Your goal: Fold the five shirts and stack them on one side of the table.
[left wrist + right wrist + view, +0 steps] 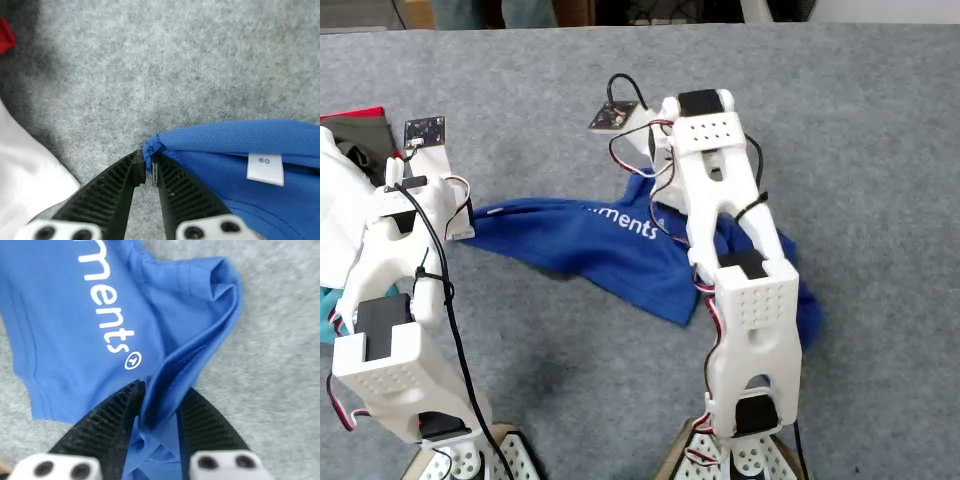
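Blue shirt (582, 245): corner clamped between left jaws, a fold lying between part-open right jaws. Folding under way; next likely needs an even lift.

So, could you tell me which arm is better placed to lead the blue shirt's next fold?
Likely left: left tool pinches the blue shirt at a corner; right tool has yet to close on a bunched fold.

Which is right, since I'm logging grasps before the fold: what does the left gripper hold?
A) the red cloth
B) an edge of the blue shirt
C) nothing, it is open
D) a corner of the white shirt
B: in the left wrist view the left gripper is shut on a corner of the blue shirt, near its white tag.
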